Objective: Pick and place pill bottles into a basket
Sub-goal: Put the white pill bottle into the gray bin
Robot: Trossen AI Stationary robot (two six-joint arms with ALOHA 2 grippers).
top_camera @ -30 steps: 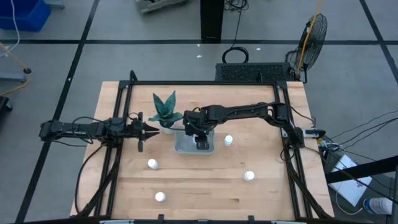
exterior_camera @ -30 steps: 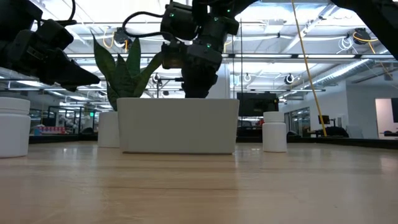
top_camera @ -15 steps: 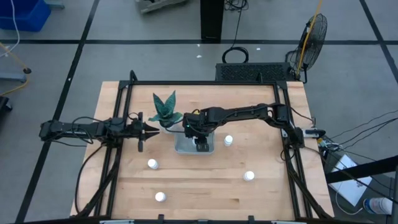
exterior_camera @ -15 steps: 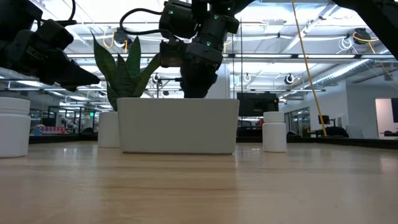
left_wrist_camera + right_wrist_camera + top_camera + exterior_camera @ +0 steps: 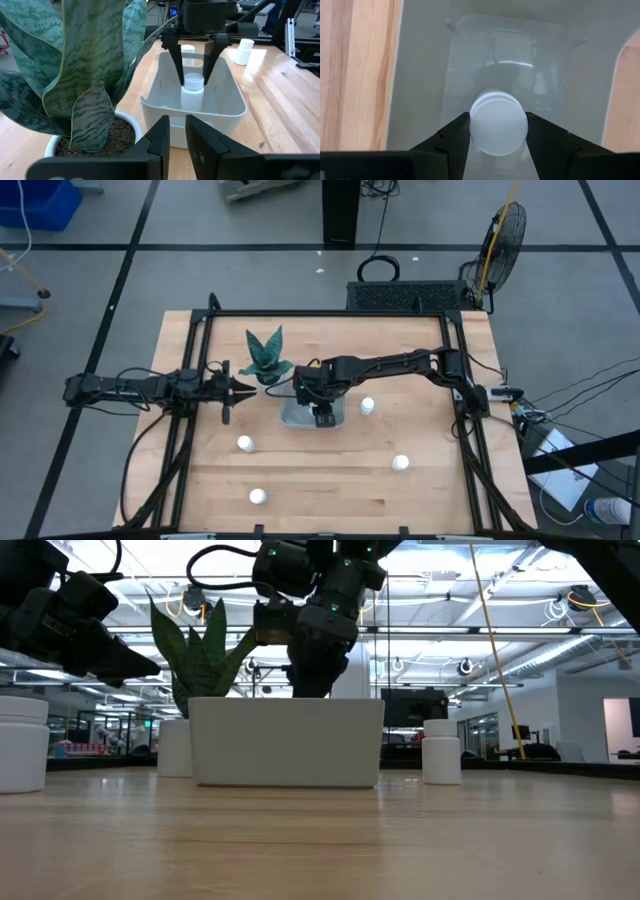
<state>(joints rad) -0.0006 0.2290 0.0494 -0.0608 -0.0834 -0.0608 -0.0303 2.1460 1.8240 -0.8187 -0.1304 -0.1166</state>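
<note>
The pale basket (image 5: pixel 290 418) sits mid-table beside a potted green plant (image 5: pixel 265 355). My right gripper (image 5: pixel 320 416) points down into the basket and is shut on a small white pill bottle (image 5: pixel 192 95). The bottle also shows from above in the right wrist view (image 5: pixel 498 125). Several other pill bottles stand upright on the wood: one right of the basket (image 5: pixel 367 405) and three nearer the near edge (image 5: pixel 245 444) (image 5: pixel 258 496) (image 5: pixel 401 463). My left gripper (image 5: pixel 243 390) is partly open and empty, hovering left of the plant. My right gripper pinches the bottle's round cap (image 5: pixel 193 80) between its two fingers (image 5: pixel 176 62), one on each side. The fingers come from above, pointing down. The bottle is upright with its lower part inside the basket; whether it rests on the floor is hidden by the wall (image 5: pixel 200 127).
The plant's white pot (image 5: pixel 90 145) and tall leaves (image 5: pixel 190 650) stand close to the basket's far-left corner, between my two grippers. A black frame (image 5: pixel 455 370) borders the table's sides. Open wood lies between the scattered bottles toward the near edge.
My right gripper, still shut on the bottle, has shifted slightly toward the table's near edge over the basket.
</note>
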